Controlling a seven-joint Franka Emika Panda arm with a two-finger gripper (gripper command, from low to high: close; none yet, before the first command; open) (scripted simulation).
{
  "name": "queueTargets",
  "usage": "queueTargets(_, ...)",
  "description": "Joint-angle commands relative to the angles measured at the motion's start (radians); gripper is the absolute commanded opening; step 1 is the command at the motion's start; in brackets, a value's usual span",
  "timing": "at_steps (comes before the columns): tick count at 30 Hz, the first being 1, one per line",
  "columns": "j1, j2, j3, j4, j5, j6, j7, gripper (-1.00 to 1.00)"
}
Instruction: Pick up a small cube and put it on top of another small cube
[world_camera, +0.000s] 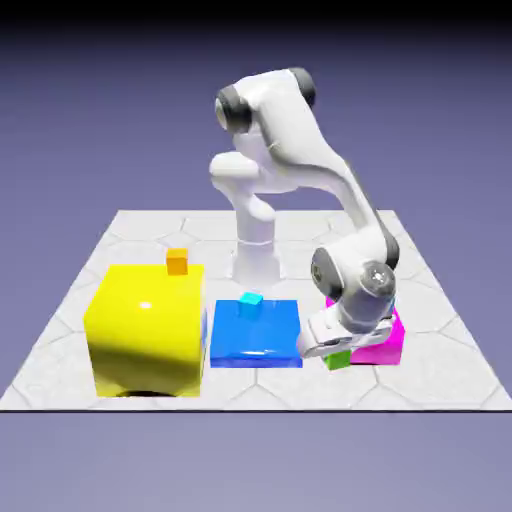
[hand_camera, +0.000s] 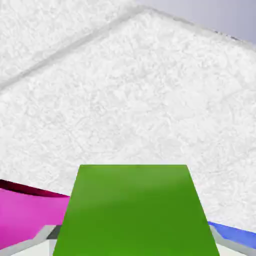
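Lime-green cube (hand_camera: 135, 210) square-on, flat, no long axis, pinched by claw (world_camera: 337, 352).

A pale hexagon-tiled table (world_camera: 130, 230) sits before a plain blue-violet backdrop (world_camera: 100, 100), darker above.

Bright, even rendered light from above. A white glare spot sits on the yellow block (world_camera: 146, 330), with a small dark shadow beneath its near edge. Both views are sharp, without blur or edge distortion.
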Motion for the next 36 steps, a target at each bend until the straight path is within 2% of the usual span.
queueTargets(1,0.008,-0.036,-0.021,-0.031,-0.003,-0.001,-0.019,-1.00)
queueTargets(20,0.166,-0.725,-0.417,-0.625,0.003,-0.026,-0.416,-1.00)
queueTargets(22,0.167,-0.728,-0.419,-0.629,0.003,-0.026,-0.418,-1.00)
queueTargets(28,0.143,-0.594,-0.438,-0.723,-0.051,0.202,-0.386,-1.00)
queueTargets(29,0.143,-0.594,-0.438,-0.723,-0.051,0.202,-0.386,1.00)
queueTargets(36,0.167,-0.728,-0.419,-0.629,0.003,-0.026,-0.418,1.00)
